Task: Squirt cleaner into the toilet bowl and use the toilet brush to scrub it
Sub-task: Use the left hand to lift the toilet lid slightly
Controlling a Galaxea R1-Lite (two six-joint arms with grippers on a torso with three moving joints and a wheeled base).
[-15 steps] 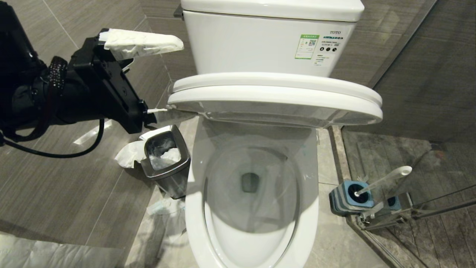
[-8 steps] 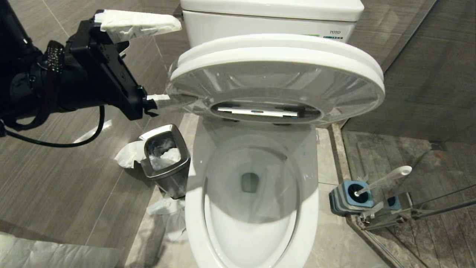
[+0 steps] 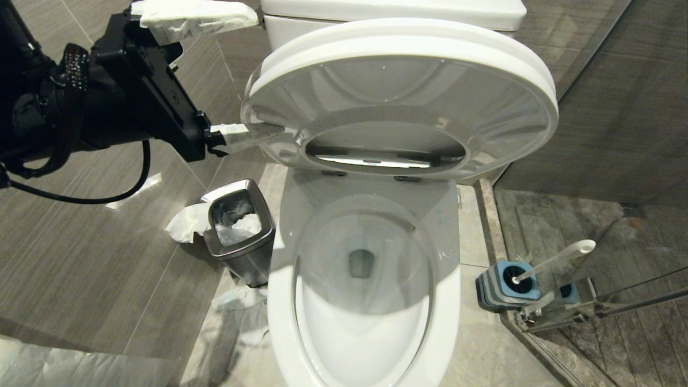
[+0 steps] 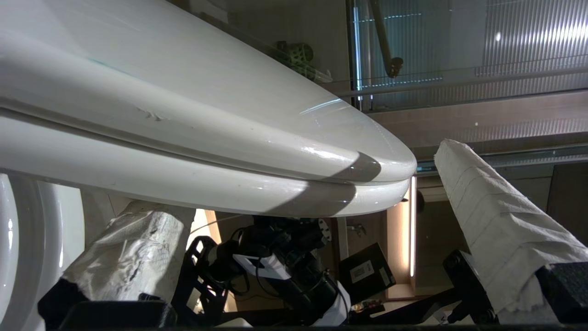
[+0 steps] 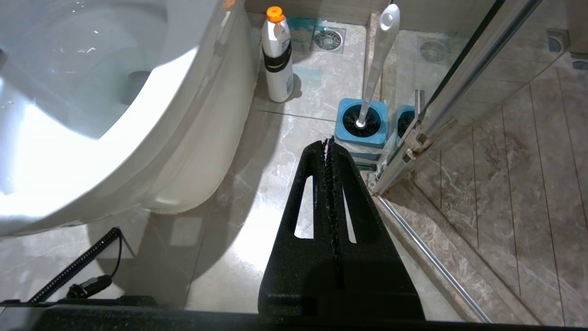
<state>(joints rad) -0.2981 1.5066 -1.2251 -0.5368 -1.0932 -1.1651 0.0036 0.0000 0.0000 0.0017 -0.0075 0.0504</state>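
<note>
Lifting the seat and lid (image 3: 400, 80) is the step in hand, as you can judge: your left gripper (image 3: 228, 72) stands wide apart at the left edge of the pair, one paper-wrapped finger (image 3: 236, 134) under it, the other (image 3: 193, 13) above and clear. Next, you need the pair tipped back against the tank, then the cleaner. One steel waste bin (image 3: 239, 231) stands just beside the toilet bowl (image 3: 363, 279), which lies uncovered. One cleaner bottle (image 5: 278, 55) stands on the floor by the bowl's right side. One toilet brush (image 3: 553, 260) sits in its holder (image 3: 508, 287) further right, untouched. Your right gripper (image 5: 330, 145) hangs pressed closed, empty, above the floor near that holder.
</note>
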